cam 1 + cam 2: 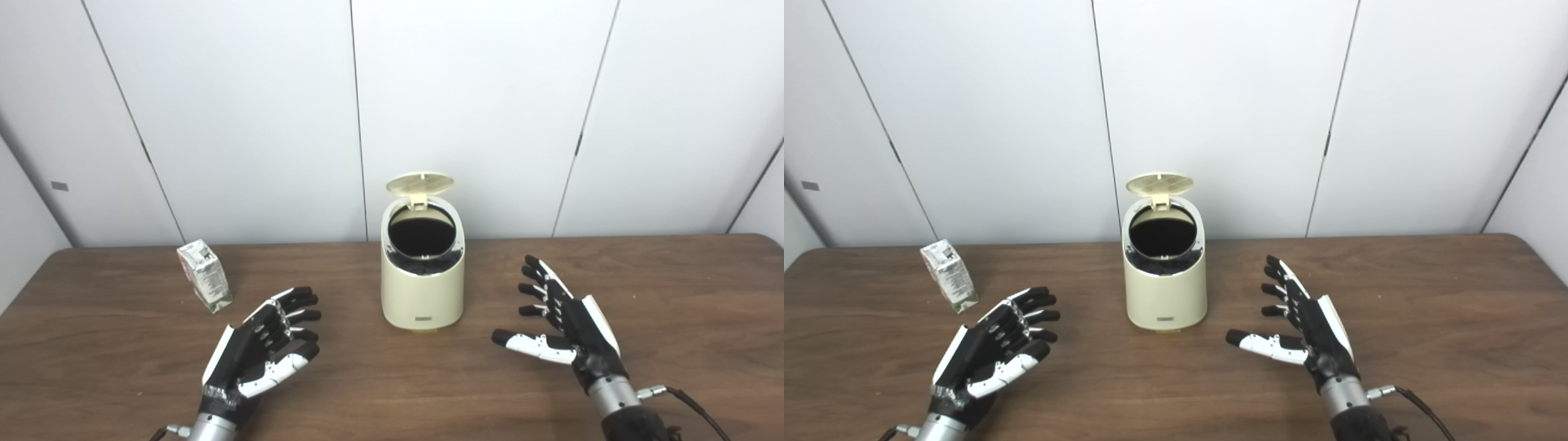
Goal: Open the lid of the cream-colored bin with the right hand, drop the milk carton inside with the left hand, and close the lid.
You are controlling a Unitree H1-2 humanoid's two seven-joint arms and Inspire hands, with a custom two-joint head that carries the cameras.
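The cream-colored bin (422, 294) stands at the middle of the wooden table (392, 398). Its lid (420, 183) is tipped up at the back, and the dark inside shows. A small milk carton (204, 275) stands upright to the bin's left, a little further back than my left hand. My left hand (263, 346) hovers open, palm facing inward, below and right of the carton, holding nothing. My right hand (566, 321) is open to the right of the bin, fingers spread, thumb pointing toward the bin, apart from it.
White wall panels (465, 110) rise directly behind the table's far edge. A thin cable (692, 404) runs from my right wrist toward the bottom right corner.
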